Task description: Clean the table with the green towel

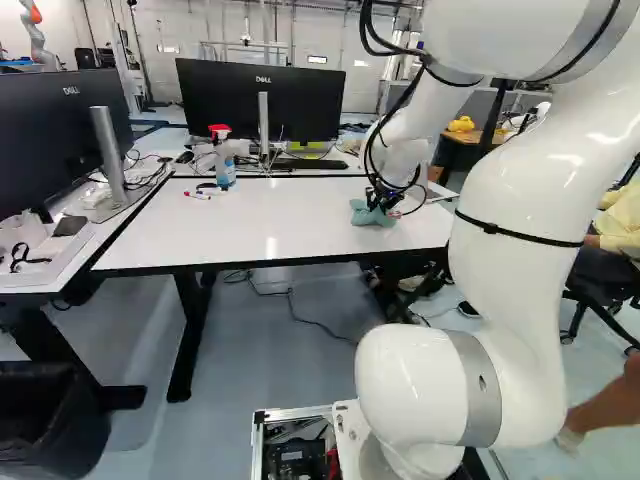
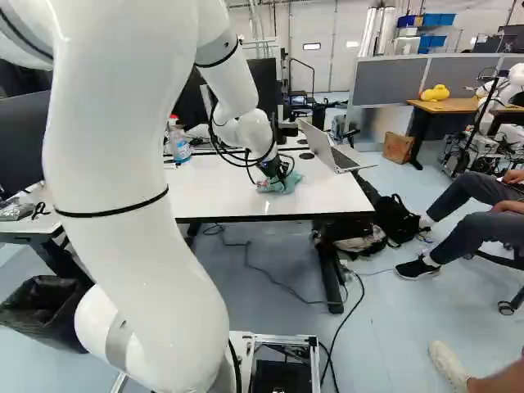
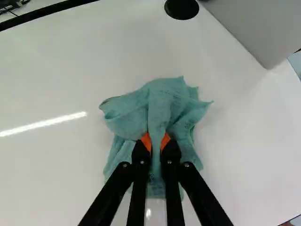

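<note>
Pinching the crumpled green cloth towel (image 3: 164, 96), the black two-fingered gripper (image 1: 377, 203) stood low over the glossy white rectangular table (image 1: 270, 225).
Its orange pads (image 3: 146, 140) clamped a raised fold from both sides; the towel's edges spread over the tabletop near the open silver laptop (image 2: 320, 147), well apart from the red-and-white-topped spray bottle (image 1: 225, 168).

Soft, wrinkled matt cloth makes up the green towel (image 3: 164, 106) in the hand (image 1: 379, 203); under it, the desk (image 3: 56, 179) is smooth and glossy. The arm (image 1: 520, 290) has a smooth, shiny shell.
</note>
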